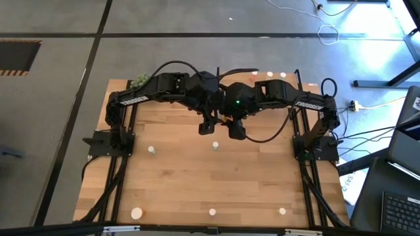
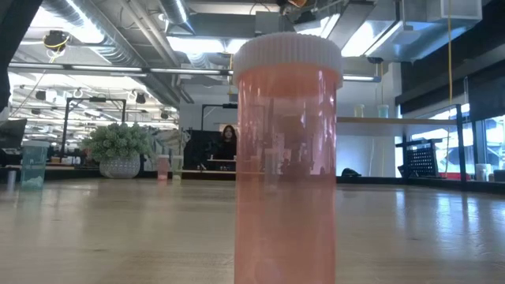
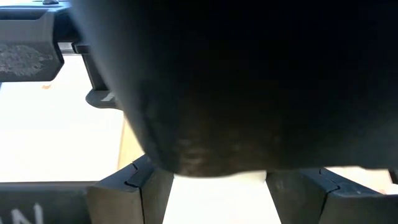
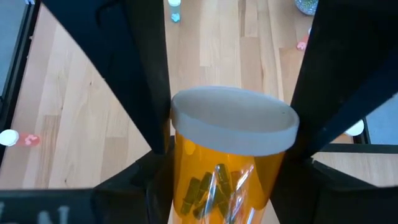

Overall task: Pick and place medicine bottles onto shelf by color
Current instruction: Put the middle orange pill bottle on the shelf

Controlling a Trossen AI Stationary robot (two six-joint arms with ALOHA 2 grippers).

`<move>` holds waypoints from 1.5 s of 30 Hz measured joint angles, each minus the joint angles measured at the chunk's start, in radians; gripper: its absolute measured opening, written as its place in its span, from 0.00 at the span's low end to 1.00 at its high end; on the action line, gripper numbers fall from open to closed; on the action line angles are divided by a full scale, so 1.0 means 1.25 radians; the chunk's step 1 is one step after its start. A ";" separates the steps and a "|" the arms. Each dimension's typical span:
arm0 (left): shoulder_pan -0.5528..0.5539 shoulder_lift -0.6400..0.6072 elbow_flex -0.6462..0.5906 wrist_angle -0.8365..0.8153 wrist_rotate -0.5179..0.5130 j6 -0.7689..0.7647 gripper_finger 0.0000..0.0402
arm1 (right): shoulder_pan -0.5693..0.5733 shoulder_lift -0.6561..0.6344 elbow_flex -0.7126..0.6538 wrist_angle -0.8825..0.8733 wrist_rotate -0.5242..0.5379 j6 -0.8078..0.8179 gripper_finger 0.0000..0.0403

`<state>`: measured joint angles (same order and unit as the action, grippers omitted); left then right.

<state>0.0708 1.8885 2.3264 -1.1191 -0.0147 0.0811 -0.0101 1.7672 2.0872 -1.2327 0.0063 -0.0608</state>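
High view shows you both arms meeting over the wooden bench (image 1: 197,177), with the right gripper (image 1: 236,129) beside the left gripper (image 1: 209,124). Right wrist view shows you its jaws clamped on an amber white-capped medicine bottle (image 4: 227,155). Left jaws: you cannot tell.

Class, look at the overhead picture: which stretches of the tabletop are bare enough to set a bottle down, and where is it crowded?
Bare: the wide band between the mid-table bottles and the front-edge bottles. Crowded: the far middle, where the left end effector and the right end effector, gripping an orange bottle, nearly meet.
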 joint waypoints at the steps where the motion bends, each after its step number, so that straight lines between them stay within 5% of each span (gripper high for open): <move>1: 0.000 0.000 0.000 0.000 0.000 0.000 0.55 | 0.000 0.000 0.000 0.000 0.000 0.000 0.53; 45: -0.002 0.000 0.001 -0.016 -0.015 0.002 0.55 | 0.000 0.002 0.000 0.003 0.002 0.003 0.53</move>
<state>0.0683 1.8889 2.3274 -1.1397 -0.0328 0.0841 -0.0105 1.7691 2.0872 -1.2293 0.0086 -0.0570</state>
